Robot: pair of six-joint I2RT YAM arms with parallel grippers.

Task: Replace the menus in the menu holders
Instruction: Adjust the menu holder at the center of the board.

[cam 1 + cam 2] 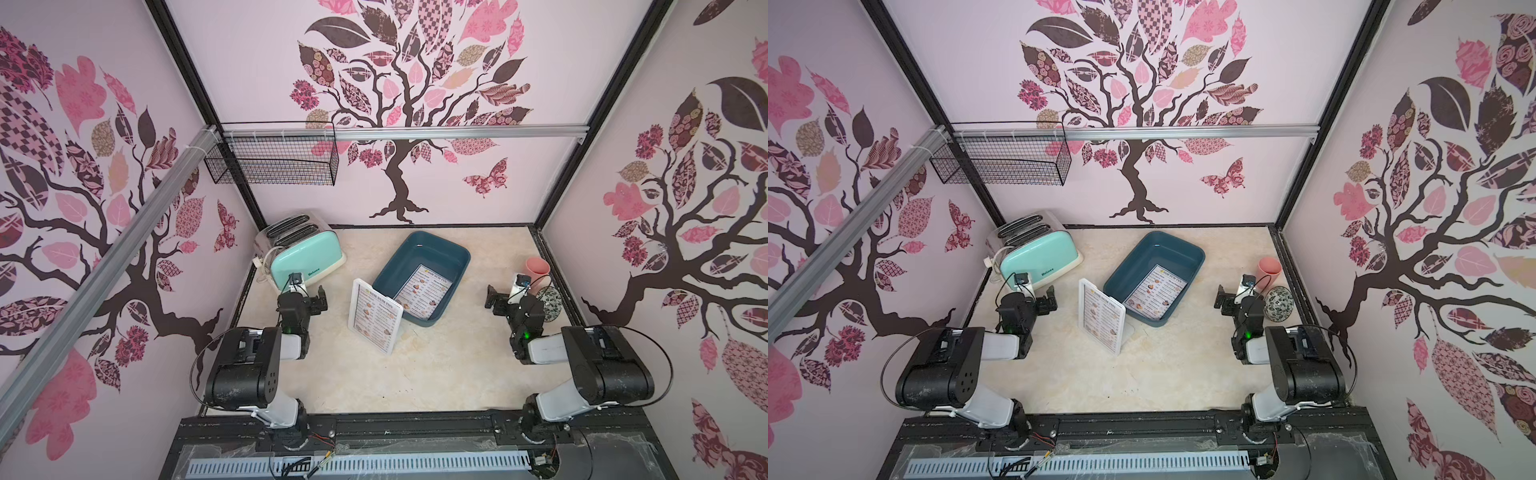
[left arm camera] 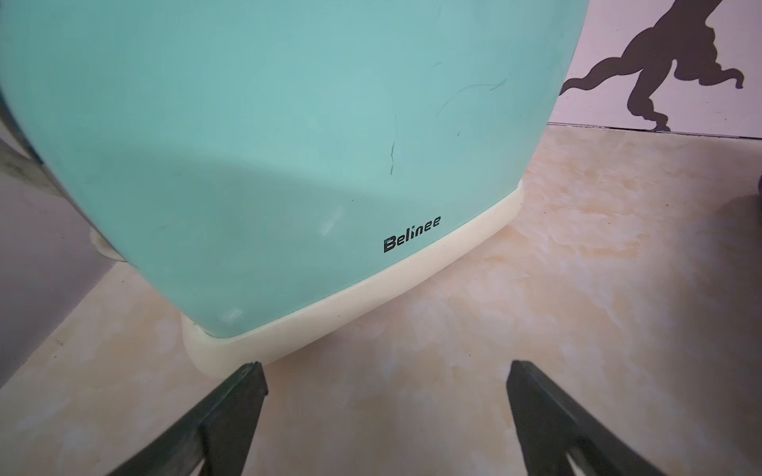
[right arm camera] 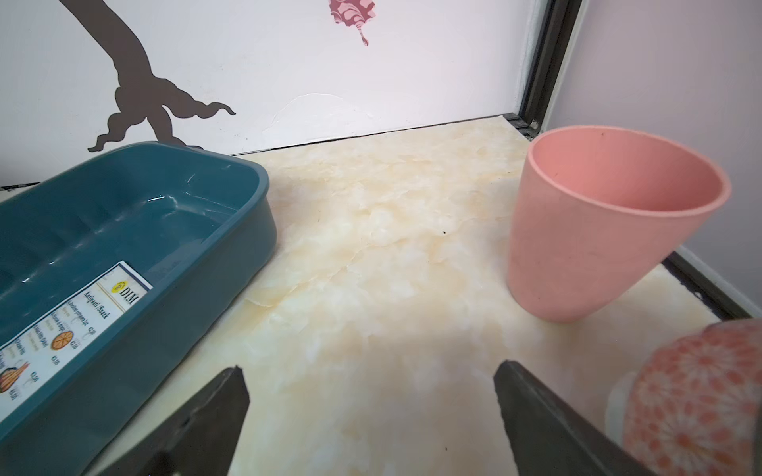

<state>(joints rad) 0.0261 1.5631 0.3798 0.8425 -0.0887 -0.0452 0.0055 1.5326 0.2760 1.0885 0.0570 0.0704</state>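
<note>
Two grippers hover low over the marbled surface (image 1: 415, 374), each with its fingers spread wide and nothing between them. The left gripper (image 2: 385, 364) is near the left edge and faces the mint toaster (image 2: 288, 123). The right gripper (image 3: 371, 366) is near the right edge and points at bare surface between the teal tub (image 3: 231, 255) and the pink cup (image 3: 598, 230). A patterned bowl (image 1: 1280, 304) lies close beside the right arm, by the right edge. Between the arms, about mid-surface, the menu holder (image 1: 358, 284) stands upright, turned at an angle, with one menu (image 1: 375, 319) showing in it. Just behind the holder is the tub, set askew. Whether the two touch I cannot tell. A second menu (image 1: 422, 291) lies flat on the tub's floor at its nearer end, printed side up. Farther back, the toaster fills the back left corner and the cup stands upright by the right edge. Above the back left corner a black wire basket (image 1: 270, 160) hangs from the wall rail.
</note>
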